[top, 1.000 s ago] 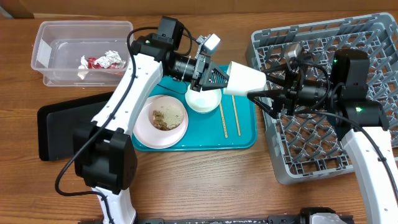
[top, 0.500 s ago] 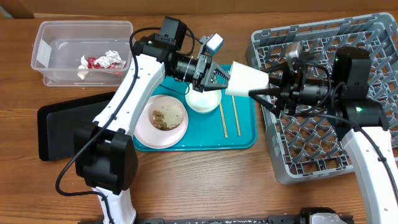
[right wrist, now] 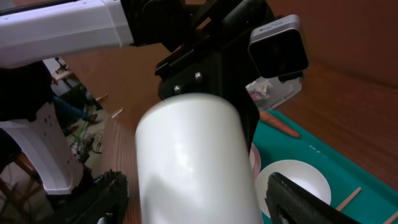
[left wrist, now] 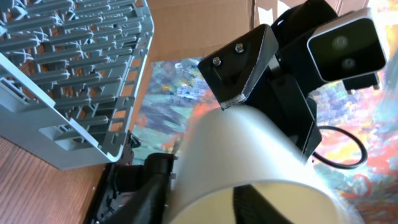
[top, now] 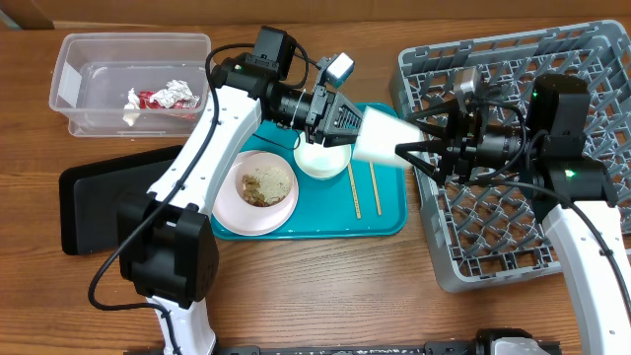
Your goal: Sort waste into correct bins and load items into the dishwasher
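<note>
**White cup in the air between both grippers, over the tray's right edge**

The smooth white tapered cup (top: 386, 135) lies on its side in the air. It sits above the right edge of the flat teal plastic serving tray (top: 389, 222), close to the left wall of the square grey plastic dish rack (top: 513, 237). Its wide mouth faces the left gripper (top: 353, 122) and its narrow base faces the right gripper (top: 409, 138).

The left gripper's jaws stand parted at the rim, and in its wrist view one dark finger (left wrist: 252, 199) reaches into the mouth. The right gripper is part open around the cup's body, with one black finger (right wrist: 102, 196) on each side in its own view.

On the teal tray, at the middle of the wooden table (top: 325, 286), are:
- a round pale pink plate (top: 229, 209) at the front left corner, holding beige crumbly scraps (top: 264, 184)
- a small white bowl (top: 320, 163) just right of the plate
- two thin wooden chopsticks (top: 356, 192) side by side, right of the bowl
- a small orange carrot (right wrist: 281, 124) near the tray's back edge, seen only from the right wrist

The clear rectangular plastic tub (top: 128, 41) stands at the table's back left corner. It holds crumpled red-and-white wrappers (top: 163, 97) and crumpled white tissue (top: 131, 116). The shallow black rectangular tray (top: 89, 207) lies in front of the tub, by the left edge. The grey rack fills the right edge.
</note>
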Controlling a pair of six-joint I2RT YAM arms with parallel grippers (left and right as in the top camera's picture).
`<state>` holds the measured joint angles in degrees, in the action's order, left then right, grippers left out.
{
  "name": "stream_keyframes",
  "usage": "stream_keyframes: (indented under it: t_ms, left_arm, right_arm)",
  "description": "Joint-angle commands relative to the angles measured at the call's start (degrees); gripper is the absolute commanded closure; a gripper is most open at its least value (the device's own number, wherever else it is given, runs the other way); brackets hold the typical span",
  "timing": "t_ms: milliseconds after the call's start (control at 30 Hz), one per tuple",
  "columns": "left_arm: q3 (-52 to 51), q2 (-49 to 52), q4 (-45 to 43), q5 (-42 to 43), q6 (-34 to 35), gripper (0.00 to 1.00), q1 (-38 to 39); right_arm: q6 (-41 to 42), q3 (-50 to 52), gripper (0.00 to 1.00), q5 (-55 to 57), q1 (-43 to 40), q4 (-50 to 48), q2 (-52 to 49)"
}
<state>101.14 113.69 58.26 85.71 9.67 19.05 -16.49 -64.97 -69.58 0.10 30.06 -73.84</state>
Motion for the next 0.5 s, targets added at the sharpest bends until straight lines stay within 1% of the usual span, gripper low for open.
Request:
stream_keyframes:
  t_ms: [0, 100, 200, 333, 367, 467]
  left_arm:
    - [1.14, 0.59, -0.02, -2.01, 0.20, 0.52, 0.09]
    - [1.14, 0.57, 0.02, -6.64, 0.22, 0.53, 0.07]
    - [1.14, 0.57, -0.39, -6.97, 0.17, 0.56, 0.09]
    - [1.14, 0.57, 0.13, -10.47, 0.20, 0.55, 0.07]
    - [1.14, 0.57, 0.76, -14.27, 0.20, 0.55, 0.11]
    - [1.14, 0.57, 2.82, -21.05, 0.17, 0.52, 0.42]
  right_arm:
    - [0.04, -1.38, 0.27, 2.54, 0.22, 1.22, 0.13]
    - [0.44, -1.38, 0.30, 6.62, 0.22, 3.58, 0.13]
    - [0.39, -1.38, 0.30, 8.20, 0.22, 4.81, 0.13]
    - [0.39, -1.38, 0.29, 10.08, 0.22, 5.51, 0.13]
    - [0.39, -1.38, 0.26, 10.71, 0.20, 5.81, 0.13]
    - [0.39, -1.38, 0.25, 11.37, 0.20, 6.45, 0.13]
